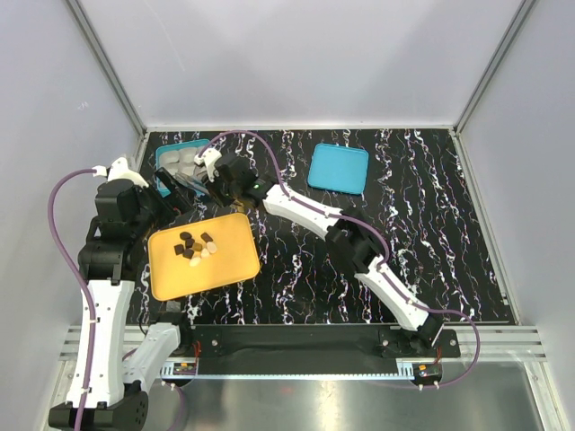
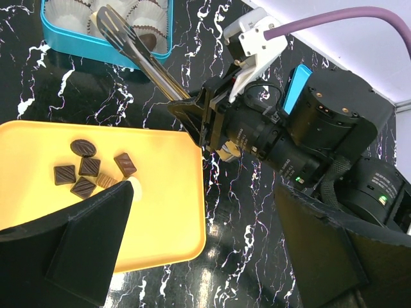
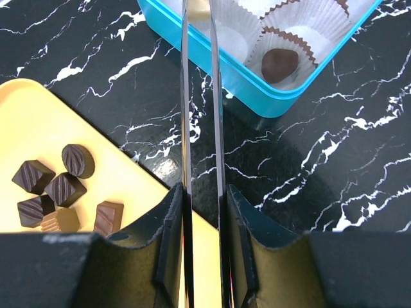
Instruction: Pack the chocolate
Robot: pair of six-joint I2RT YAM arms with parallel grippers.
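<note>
While the right claw (image 3: 204,218) grips tongs (image 2: 122,32), the left claw (image 2: 205,212) gapes empty; white walls (image 1: 296,63) enclose the black marbled tabletop (image 1: 422,233).

A robotics lab cell here: white panel walls (image 1: 296,54) in aluminium framing (image 1: 109,63), black marbled bench (image 1: 431,224), two robot arms (image 1: 386,283) bolted along a rail (image 1: 305,341).

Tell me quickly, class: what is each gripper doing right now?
Left gripper: open, holding nothing.
Right gripper: closed on the metal tongs.

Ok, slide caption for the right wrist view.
Held by the right fingers, tongs reach over the teal box, dark chocolate inside.
</note>
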